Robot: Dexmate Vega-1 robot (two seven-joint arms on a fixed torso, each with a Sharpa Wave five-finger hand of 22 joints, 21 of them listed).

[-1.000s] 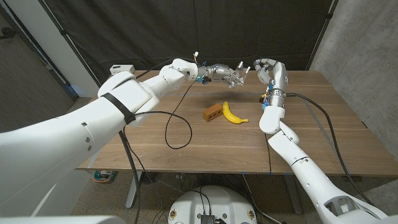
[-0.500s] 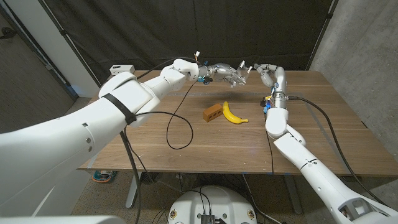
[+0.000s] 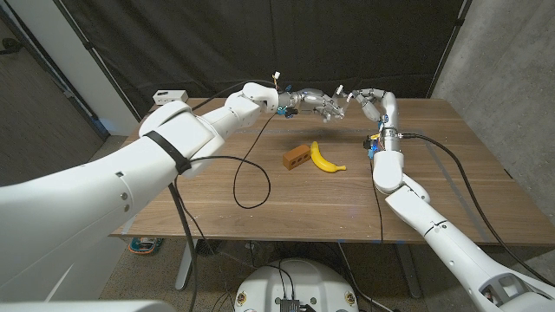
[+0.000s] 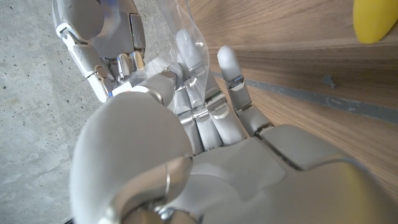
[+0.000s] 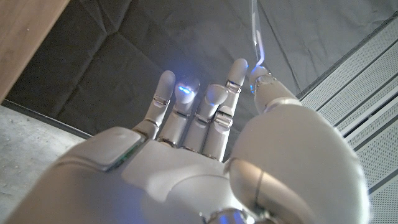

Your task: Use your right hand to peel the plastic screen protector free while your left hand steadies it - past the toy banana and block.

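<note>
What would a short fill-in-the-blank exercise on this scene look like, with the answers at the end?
1. The toy banana lies on the wooden ____.
2. Right beside the banana sits a small ____ block.
3. The clear screen protector is held in the ____ hand.
4. The right hand is raised over the table's ____ edge, close to the left hand.

Missing words: table; brown; left; far

Head camera looks down over the table (image 3: 286, 195); wrist cameras sit close behind their hands.
</note>
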